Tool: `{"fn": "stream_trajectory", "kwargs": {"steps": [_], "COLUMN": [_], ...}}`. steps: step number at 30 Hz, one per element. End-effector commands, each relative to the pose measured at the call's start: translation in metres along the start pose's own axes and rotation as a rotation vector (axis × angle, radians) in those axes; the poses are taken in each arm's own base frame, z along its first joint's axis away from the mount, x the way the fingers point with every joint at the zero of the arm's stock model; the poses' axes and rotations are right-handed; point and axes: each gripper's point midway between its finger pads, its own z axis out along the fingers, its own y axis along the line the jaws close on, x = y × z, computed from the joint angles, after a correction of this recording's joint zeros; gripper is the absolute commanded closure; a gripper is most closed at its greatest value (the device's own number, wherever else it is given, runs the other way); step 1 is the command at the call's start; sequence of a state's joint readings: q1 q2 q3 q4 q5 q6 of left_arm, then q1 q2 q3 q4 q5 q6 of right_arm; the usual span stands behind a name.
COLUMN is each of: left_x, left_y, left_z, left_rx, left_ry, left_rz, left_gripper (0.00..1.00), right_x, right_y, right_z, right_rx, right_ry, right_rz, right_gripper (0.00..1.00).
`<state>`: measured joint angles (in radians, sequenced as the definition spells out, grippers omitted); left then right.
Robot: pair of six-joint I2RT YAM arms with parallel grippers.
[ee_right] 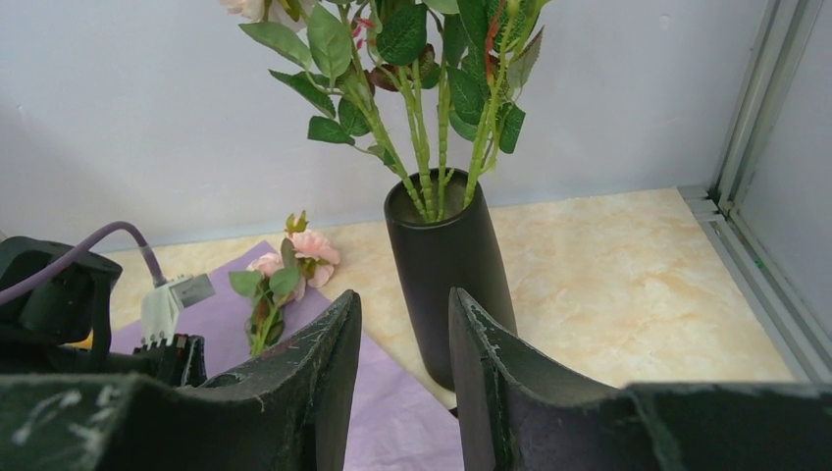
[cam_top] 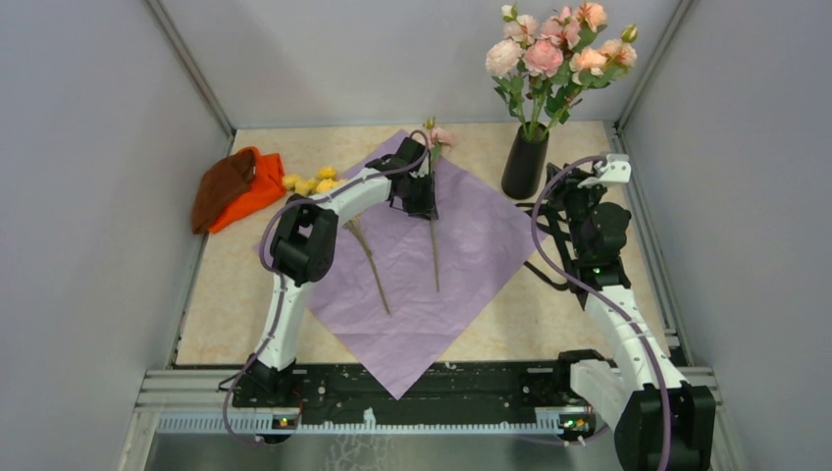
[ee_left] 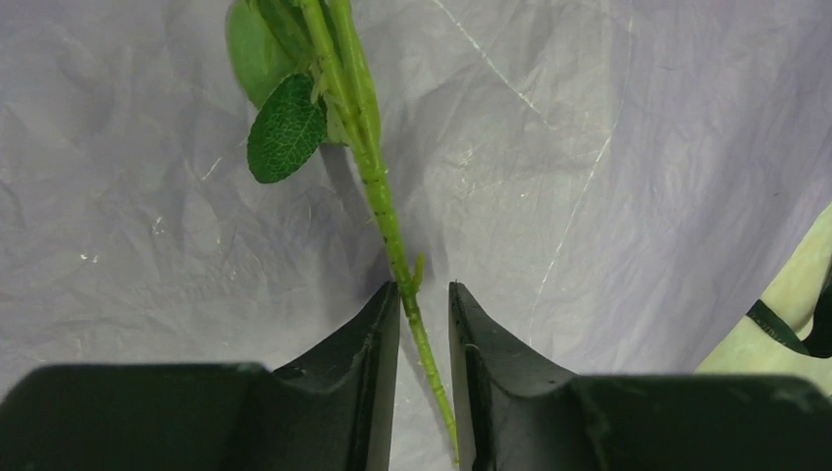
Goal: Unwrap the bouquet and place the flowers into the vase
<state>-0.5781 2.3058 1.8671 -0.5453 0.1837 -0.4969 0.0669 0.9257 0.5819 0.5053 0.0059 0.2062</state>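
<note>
The bouquet is unwrapped: its lilac paper lies flat on the table. Two flowers lie on it. One has a pink bloom at the far end; the other stem runs under my left arm. My left gripper points down over the pink flower. In the left wrist view its jaws straddle the green stem with a narrow gap still showing. The black vase holds several pink and peach flowers. My right gripper stands open and empty just before the vase.
An orange-and-brown cloth bundle and small yellow flowers lie at the far left. A black strip lies off the paper's right edge. Grey walls enclose three sides.
</note>
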Motion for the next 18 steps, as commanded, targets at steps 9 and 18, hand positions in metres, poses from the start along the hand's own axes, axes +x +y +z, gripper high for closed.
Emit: {"fn": "stream_trajectory", "kwargs": {"steps": [9, 18], "left_x": [-0.005, -0.026], "left_y": [-0.001, -0.046], "left_z": [-0.021, -0.096], "left_rx": [-0.001, 0.222], "left_ry": [-0.071, -0.294], "left_rz": [0.028, 0.119], "left_gripper": [1.00, 1.00], "right_x": [-0.023, -0.043], "right_y": [0.000, 0.025], "right_z": [-0.005, -0.017], "right_rx": [0.008, -0.106], "right_ry": [-0.078, -0.135], "right_rz": [0.021, 0.122], "right_gripper": [0.61, 0.61]}}
